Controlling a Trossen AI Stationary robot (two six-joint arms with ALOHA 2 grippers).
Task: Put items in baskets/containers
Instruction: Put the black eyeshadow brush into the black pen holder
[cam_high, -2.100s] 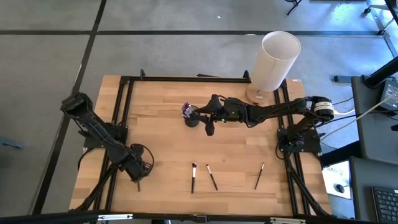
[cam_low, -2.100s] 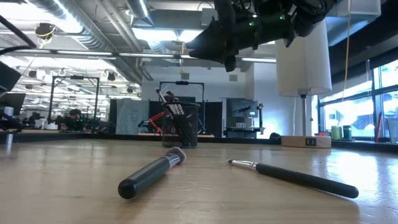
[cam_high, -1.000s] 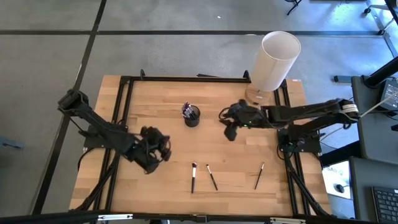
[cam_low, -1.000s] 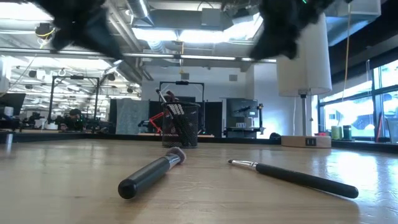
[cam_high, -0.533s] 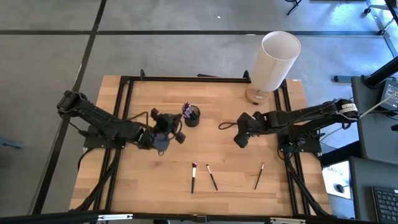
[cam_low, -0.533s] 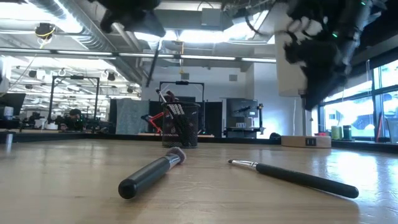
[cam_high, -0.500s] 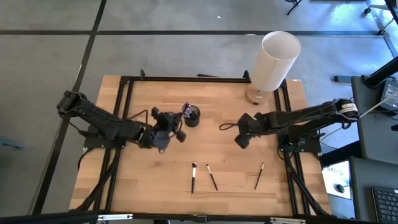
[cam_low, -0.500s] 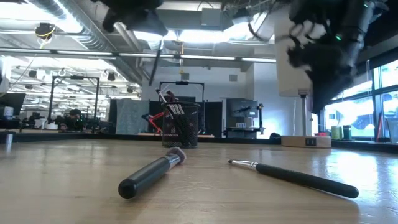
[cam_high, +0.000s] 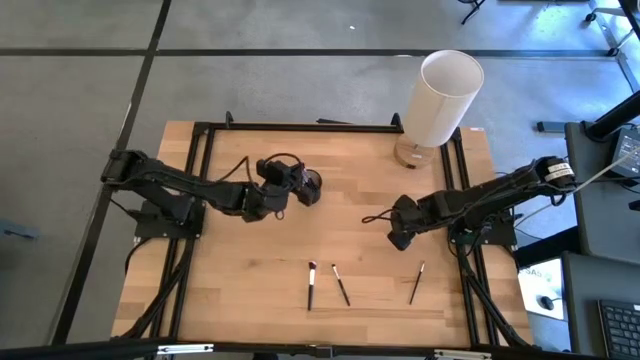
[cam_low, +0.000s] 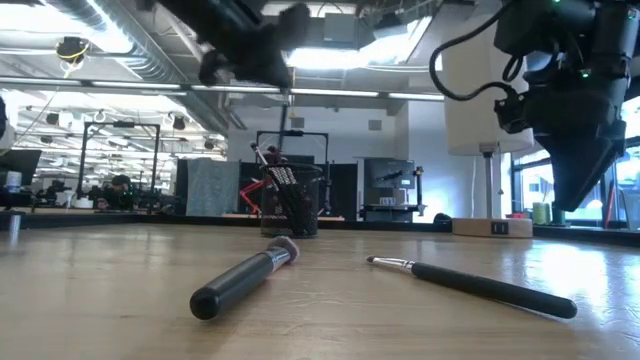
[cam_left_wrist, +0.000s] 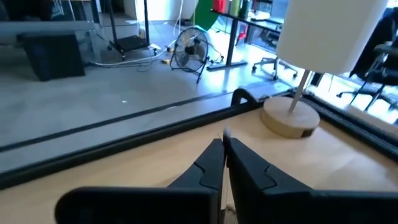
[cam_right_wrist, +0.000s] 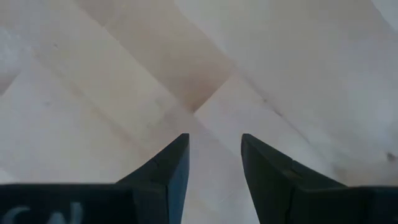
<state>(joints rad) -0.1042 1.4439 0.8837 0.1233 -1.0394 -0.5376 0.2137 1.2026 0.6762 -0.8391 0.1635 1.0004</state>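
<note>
Bright overhead light (arms blurred) — soft shadows.

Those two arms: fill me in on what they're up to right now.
They are putting makeup brushes into the black mesh cup, which already holds several. The left tool is above the cup, fingers together, a thin pale tip showing between them. The right tool hangs open and empty over bare table. Three brushes lie near the front edge.

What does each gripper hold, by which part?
Left gripper pinches a thin pale-tipped thing, likely a brush; which part is hidden. Right gripper holds nothing.
</note>
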